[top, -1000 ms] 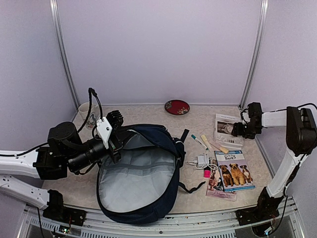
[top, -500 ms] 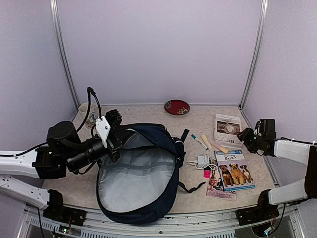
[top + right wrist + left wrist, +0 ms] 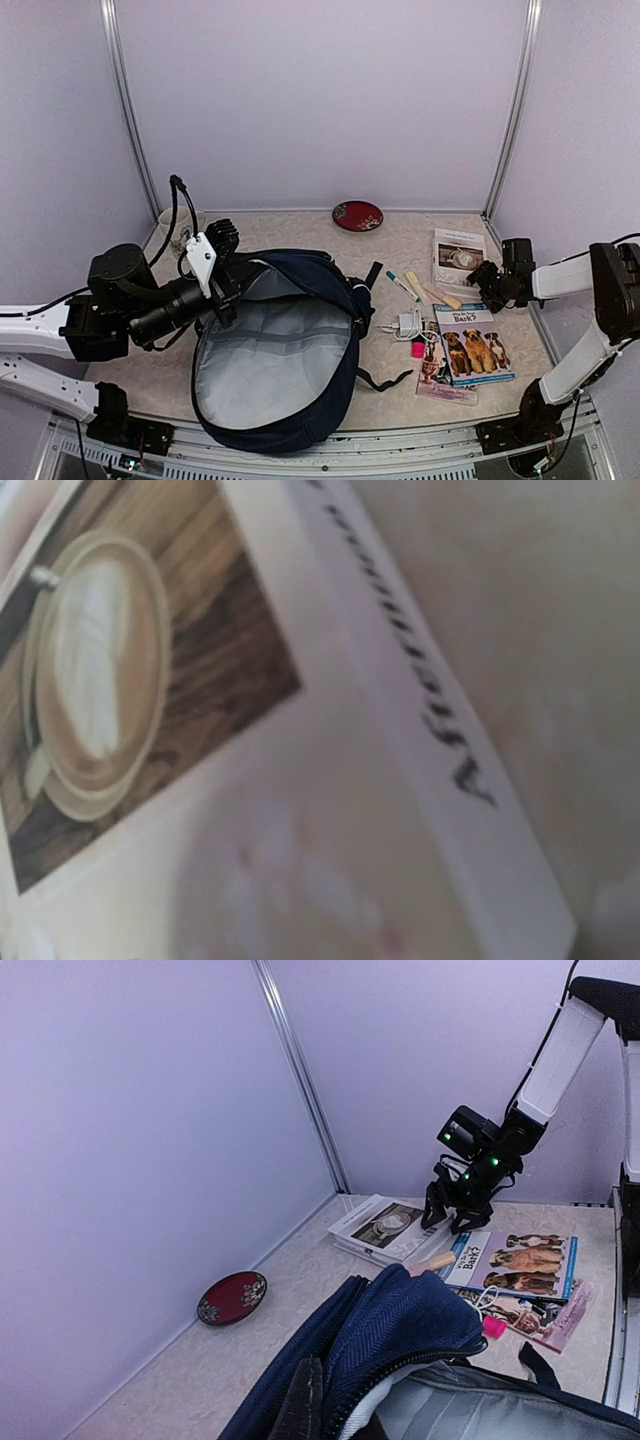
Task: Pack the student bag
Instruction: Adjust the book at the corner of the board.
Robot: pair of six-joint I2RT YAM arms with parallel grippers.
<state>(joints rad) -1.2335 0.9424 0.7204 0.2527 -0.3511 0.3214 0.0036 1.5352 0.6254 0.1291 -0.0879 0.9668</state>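
Note:
The student bag (image 3: 330,283), navy with light grey lining, lies unzipped and open at the table's middle. My left gripper (image 3: 228,292) is shut on its upper-left rim and holds the flap up. In the left wrist view one dark finger (image 3: 305,1408) presses on the navy fabric (image 3: 420,1320). My right gripper (image 3: 487,281) hangs low over the near edge of a white book with a coffee-cup cover (image 3: 458,252). Seen from the left wrist (image 3: 452,1215), its fingers stand apart and hold nothing. The right wrist view shows that book (image 3: 150,680) close up and blurred, with no fingers visible.
A dog-cover book (image 3: 472,345) lies on a pink leaflet. Beside them lie markers (image 3: 403,286), a white charger with cable (image 3: 408,325) and a small pink item (image 3: 417,350). A red dish (image 3: 357,215) sits at the back wall. A mug (image 3: 172,225) stands at back left.
My right gripper has turned and moved sideways, still low, over the near edge of the coffee-cup book. My left gripper has stayed in place, still holding the bag's rim.

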